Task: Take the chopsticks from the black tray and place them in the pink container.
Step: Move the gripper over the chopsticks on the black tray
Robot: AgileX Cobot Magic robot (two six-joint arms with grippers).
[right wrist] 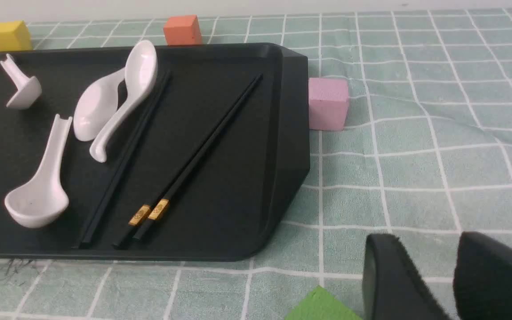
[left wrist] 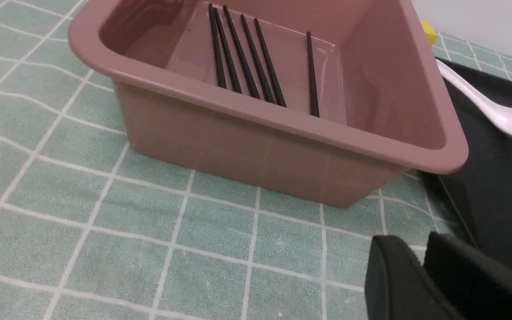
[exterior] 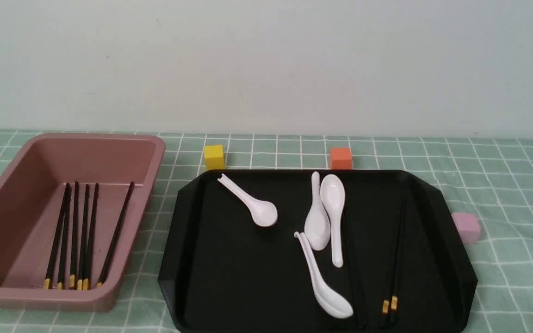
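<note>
The black tray [exterior: 238, 277] lies at centre right. A pair of yellow-banded chopsticks [exterior: 396, 259] rests along its right side, shown closer in the right wrist view as the pair [right wrist: 202, 146] with two more black sticks [right wrist: 127, 155] beside it. At left, the pink container [exterior: 155, 152] holds several chopsticks [exterior: 83, 236]. Neither gripper appears in the front view. My left gripper [left wrist: 421, 244] hangs over the cloth near the pink container's [left wrist: 256, 111] corner, its fingers slightly apart and empty. My right gripper [right wrist: 429, 242] is open and empty over the cloth, off the tray's [right wrist: 238, 178] near right corner.
Several white spoons [exterior: 252, 203] lie on the tray, one [right wrist: 122, 98] beside the other two sticks. A yellow cube [exterior: 214, 157] and an orange cube [exterior: 341, 158] stand behind the tray, a pale pink cube [exterior: 466, 227] at its right. A green block [right wrist: 322, 306] lies near the right gripper.
</note>
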